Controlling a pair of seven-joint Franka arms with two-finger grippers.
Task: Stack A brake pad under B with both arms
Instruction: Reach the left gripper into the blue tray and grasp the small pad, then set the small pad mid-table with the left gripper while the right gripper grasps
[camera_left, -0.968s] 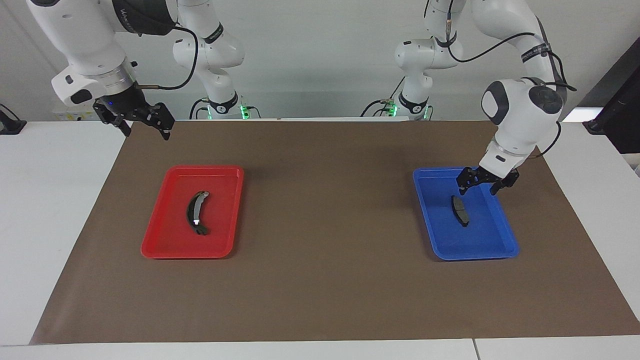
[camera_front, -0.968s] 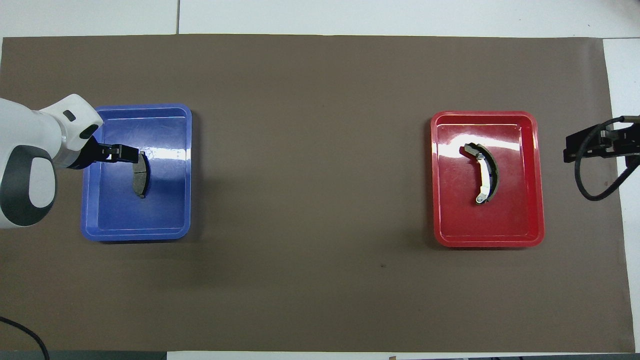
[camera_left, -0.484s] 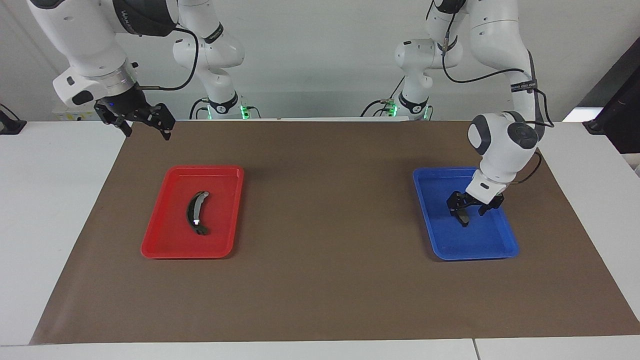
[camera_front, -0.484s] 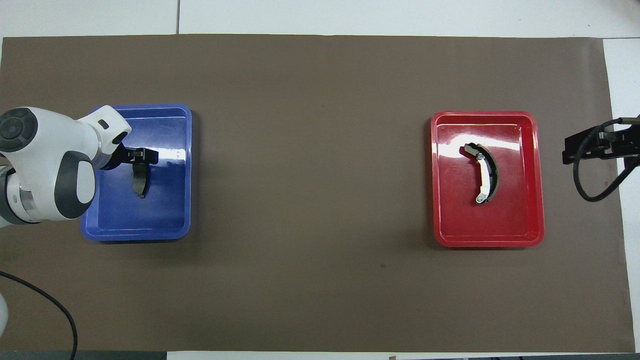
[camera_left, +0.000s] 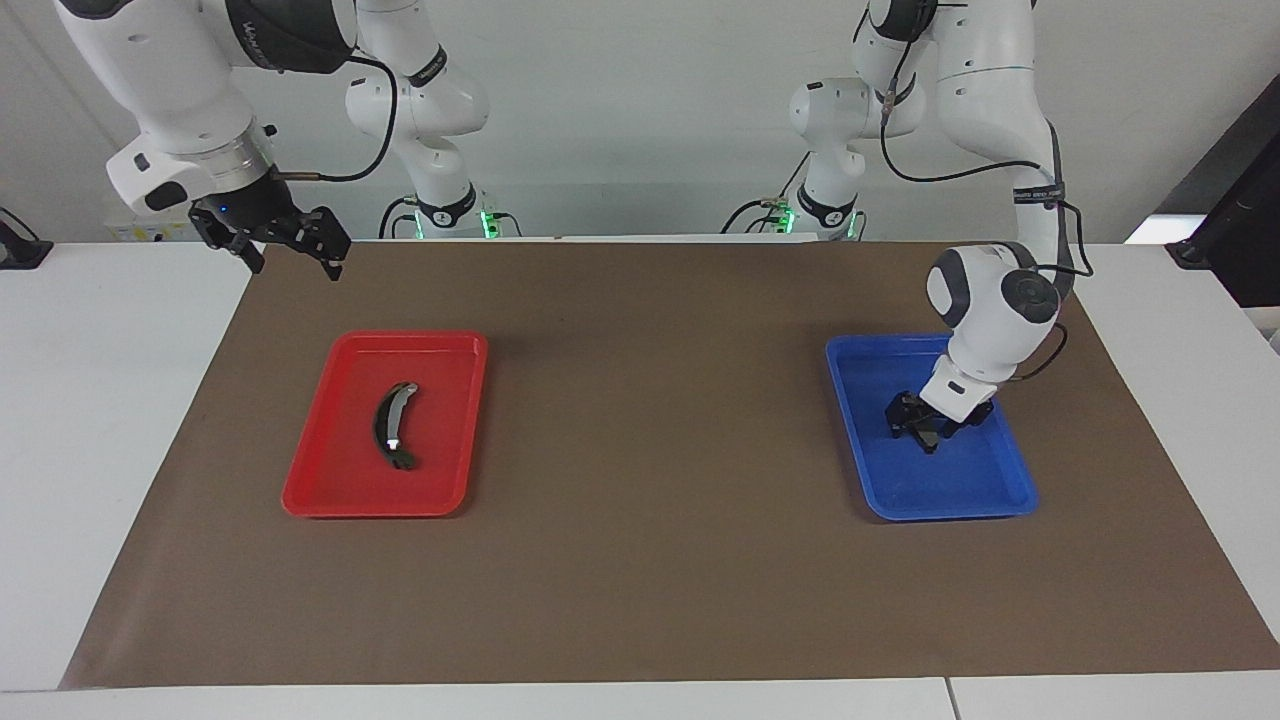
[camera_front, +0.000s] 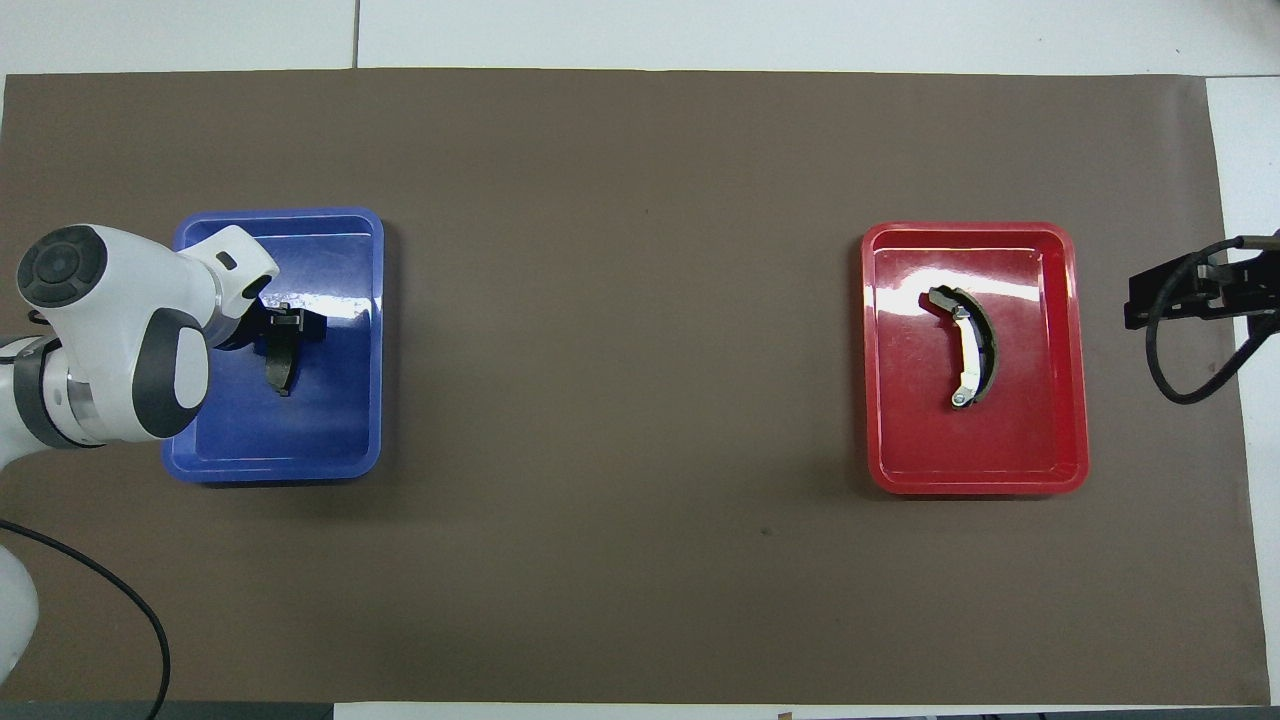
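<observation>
So far nothing stacked | my left gripper (camera_left: 925, 432) down on A brake pad (camera_front: 279, 368) in blue tray (camera_front: 330, 440), jaws around it, closure unclear | B (camera_left: 392, 425) untouched in red tray (camera_left: 330, 480) | right gripper (camera_left: 290, 245) waits, jaws spread

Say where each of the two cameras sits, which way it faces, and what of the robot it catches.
Facing view: high across the table, looking at the robots; both arms show in part, cut off at the top, the left hand down at the A brake pad in the blue tray, the right hand waiting over the table's edge.
Overhead view: above the robots' end, looking steeply down; the left arm's wrist and hand and only the right hand's tip show.
Shared: both trays, the pad, and B in the red tray, turned half a turn.
</observation>
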